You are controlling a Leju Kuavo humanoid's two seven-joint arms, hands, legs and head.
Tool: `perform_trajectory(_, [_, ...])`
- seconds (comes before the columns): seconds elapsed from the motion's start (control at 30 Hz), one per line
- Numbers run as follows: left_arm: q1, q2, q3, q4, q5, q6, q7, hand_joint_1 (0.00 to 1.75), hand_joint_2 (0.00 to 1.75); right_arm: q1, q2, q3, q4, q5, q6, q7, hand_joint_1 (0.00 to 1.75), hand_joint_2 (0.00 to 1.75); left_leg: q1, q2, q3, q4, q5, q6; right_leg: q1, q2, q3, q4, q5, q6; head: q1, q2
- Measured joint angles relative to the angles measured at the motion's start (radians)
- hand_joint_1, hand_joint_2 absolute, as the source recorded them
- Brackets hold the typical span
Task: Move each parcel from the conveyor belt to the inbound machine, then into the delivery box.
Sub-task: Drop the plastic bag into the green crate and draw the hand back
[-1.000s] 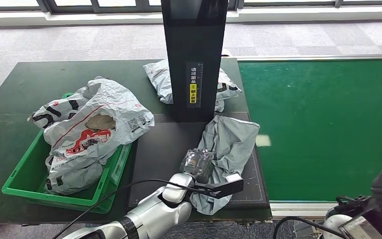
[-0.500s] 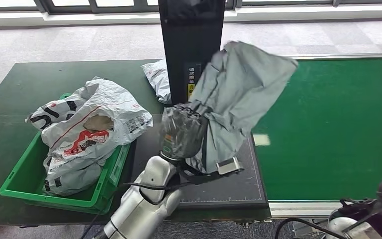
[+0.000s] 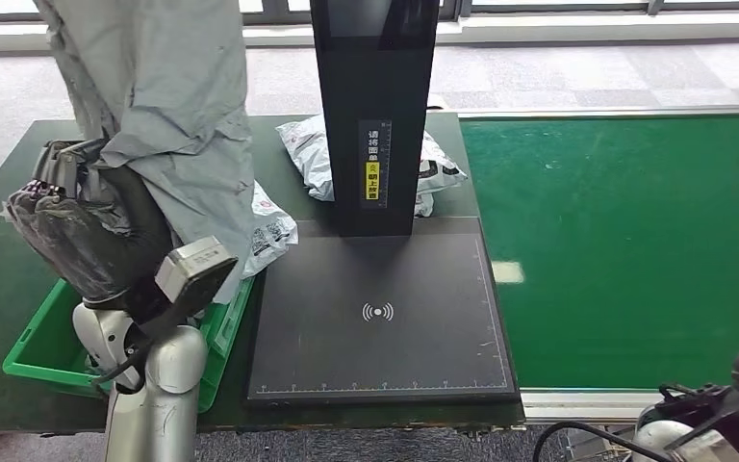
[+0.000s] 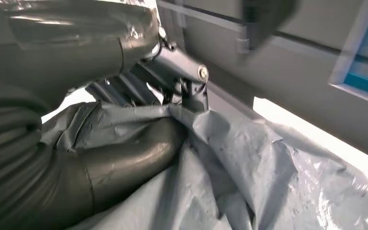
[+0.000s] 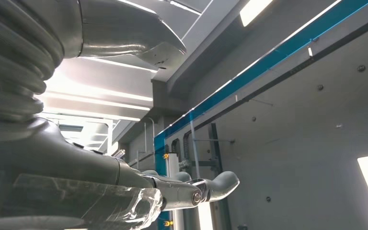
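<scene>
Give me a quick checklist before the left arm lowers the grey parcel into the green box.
1. Grip: the left robot hand holds the grey parcel: ok.
2. Position: the parcel hangs over the green delivery box: ok.
3. Room in the box: white parcels already spill over its rim, and the rest is hidden by the arm: cannot tell.
4. Scanner pad: bare, nothing left behind: ok.
5. Right robot hand: raised, fingers apart, holding nothing: ok.
6. Conveyor belt: no parcel waiting on the visible part: ok.
</scene>
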Motion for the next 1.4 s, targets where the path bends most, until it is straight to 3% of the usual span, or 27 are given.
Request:
perform_trajectory(0.1, [-0.005,-0.002,0.142,0.052,0.003,-0.004,-0.010,1.75,1.75,0.000,0.000,0.000,-0.001,-0.001,0.000,0.000,0.00,1.75,0.000,0.000,0.000,0.000,0.001,-0.001,0.000,0.000,0.000,0.000,0.000,0.000,0.000,0.000])
perform_trajectory(0.3, [-0.028,-0.008,0.272,0.137,-0.040,-0.004,0.033,1.75,1.75,0.000,0.000,0.001,-0.002,-0.002,0.000,0.000,0.00,1.75,0.000,-0.001,0.000,0.000,0.001,-0.001,-0.001,-0.001,0.000,0.000,0.000,0.000,0.000,0.000])
perform_trajectory(0.4, [-0.090,-0.010,0.354,0.283,-0.122,-0.005,0.096,1.75,1.75,0.000,0.000,0.009,-0.002,-0.001,0.000,0.000,0.00,1.75,0.000,-0.003,0.000,0.000,0.001,-0.001,-0.001,-0.002,0.001,0.000,0.001,0.000,0.000,0.000])
perform_trajectory(0.57, [-0.169,-0.001,0.489,0.514,-0.183,-0.005,0.127,1.75,1.75,-0.002,0.000,0.020,-0.002,0.004,0.000,0.000,0.00,1.75,0.000,-0.001,0.001,0.000,0.002,-0.001,0.000,-0.001,0.001,0.000,0.001,0.000,0.000,0.000])
perform_trajectory(0.8, [-0.216,0.021,0.562,0.696,-0.205,-0.004,0.163,1.75,1.75,-0.004,0.000,0.034,-0.002,0.008,0.000,0.000,0.00,1.75,0.000,-0.002,0.000,0.000,0.002,-0.001,0.000,-0.001,0.001,0.000,0.001,0.000,0.000,0.000])
perform_trajectory(1.1, [-0.229,0.031,0.583,0.757,-0.206,-0.004,0.163,1.75,1.75,-0.004,0.000,0.035,-0.002,0.008,0.000,0.000,0.00,1.75,0.000,-0.002,0.000,0.000,0.002,-0.001,0.000,-0.001,0.001,0.000,0.001,0.000,0.000,0.000])
perform_trajectory(1.23, [-0.232,0.033,0.586,0.768,-0.203,-0.003,0.160,0.00,0.00,-0.004,0.000,0.035,-0.002,0.008,0.000,0.000,0.00,1.75,0.000,-0.002,0.000,0.000,0.002,-0.001,0.000,-0.001,0.001,0.000,0.001,0.000,0.000,0.000])
perform_trajectory(1.3, [-0.230,0.029,0.607,0.740,-0.138,-0.003,0.084,0.00,0.00,-0.005,0.001,0.035,-0.002,0.010,0.000,0.000,0.00,1.75,0.000,-0.002,-0.001,0.000,0.002,-0.001,0.000,-0.001,0.001,0.000,0.001,0.000,0.000,0.000])
perform_trajectory(1.4, [-0.230,0.008,0.686,0.632,0.044,0.000,-0.144,0.00,0.00,-0.006,0.001,0.035,0.001,0.012,0.000,0.000,0.00,1.75,0.001,-0.001,-0.001,0.000,0.002,-0.002,0.000,0.000,0.000,0.000,0.001,-0.001,0.000,0.000])
